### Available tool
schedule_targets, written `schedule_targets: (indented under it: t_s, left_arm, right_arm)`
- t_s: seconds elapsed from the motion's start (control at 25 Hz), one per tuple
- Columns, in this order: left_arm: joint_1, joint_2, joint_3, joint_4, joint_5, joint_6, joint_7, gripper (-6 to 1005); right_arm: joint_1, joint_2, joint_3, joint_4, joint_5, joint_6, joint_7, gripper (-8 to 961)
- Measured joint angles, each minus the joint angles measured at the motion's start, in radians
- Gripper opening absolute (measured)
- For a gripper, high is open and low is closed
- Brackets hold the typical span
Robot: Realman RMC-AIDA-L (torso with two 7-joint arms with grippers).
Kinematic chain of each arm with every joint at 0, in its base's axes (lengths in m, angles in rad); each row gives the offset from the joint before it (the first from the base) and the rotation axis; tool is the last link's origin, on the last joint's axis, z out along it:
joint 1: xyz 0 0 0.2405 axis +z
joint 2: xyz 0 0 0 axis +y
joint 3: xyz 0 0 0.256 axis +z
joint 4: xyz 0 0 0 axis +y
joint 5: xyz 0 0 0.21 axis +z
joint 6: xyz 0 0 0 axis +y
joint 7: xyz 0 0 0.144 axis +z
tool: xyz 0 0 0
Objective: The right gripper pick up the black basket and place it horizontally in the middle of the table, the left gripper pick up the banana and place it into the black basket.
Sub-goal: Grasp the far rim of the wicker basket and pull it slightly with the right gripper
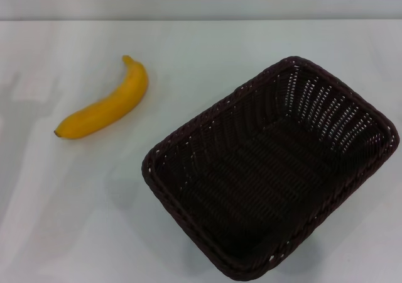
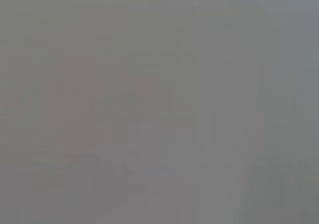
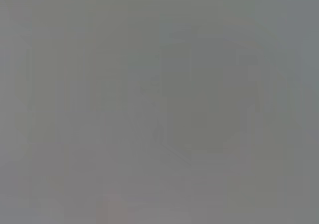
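Basket (image 1: 270,170) sits skewed on table (image 1: 75,220), right of centre; banana (image 1: 103,107) well left. No jaws visible. Basket probably light, stiff: pinch rim. Banana soft: grip mid-body.

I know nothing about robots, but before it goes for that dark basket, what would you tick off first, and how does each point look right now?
1. Basket in view and upright, opening up: ok.
2. Basket empty, nothing in the way inside: ok.
3. Basket lying straight across the middle of the table: not ok; it sits turned at an angle, toward the right.
4. Banana lying apart from the basket, on the table to the left: ok.
5. Right gripper lined up with the basket rim: cannot tell; neither gripper shows in the head view.
6. Wrist cameras giving a usable view: not ok; both show only flat grey.
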Motion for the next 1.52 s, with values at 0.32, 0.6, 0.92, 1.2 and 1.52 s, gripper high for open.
schedule_targets:
  t_s: [0.32,0.6,0.92,1.2,1.52]
  left_arm:
    - [0.042,0.006,-0.001,0.01,-0.013,0.0,-0.055,876]
    - [0.068,0.011,-0.002,0.014,-0.013,0.01,-0.111,876]
    - [0.073,0.012,-0.001,0.014,-0.008,0.006,-0.111,875]
    - [0.068,0.014,0.004,0.014,-0.007,0.0,-0.122,875]
    - [0.092,0.015,0.003,0.015,-0.007,-0.006,-0.13,876]
  right_arm:
    - [0.008,-0.005,-0.213,-0.482,-0.182,-0.171,0.541,868]
    - [0.138,-0.036,-0.226,-0.864,-0.66,-0.132,1.116,869]
    - [0.42,-0.186,-0.418,-0.984,-1.091,0.15,1.66,869]
    - [0.668,-0.204,-0.443,-0.833,-1.367,0.365,1.751,869]
    - [0.871,-0.139,-0.5,-0.618,-1.613,0.366,1.774,868]
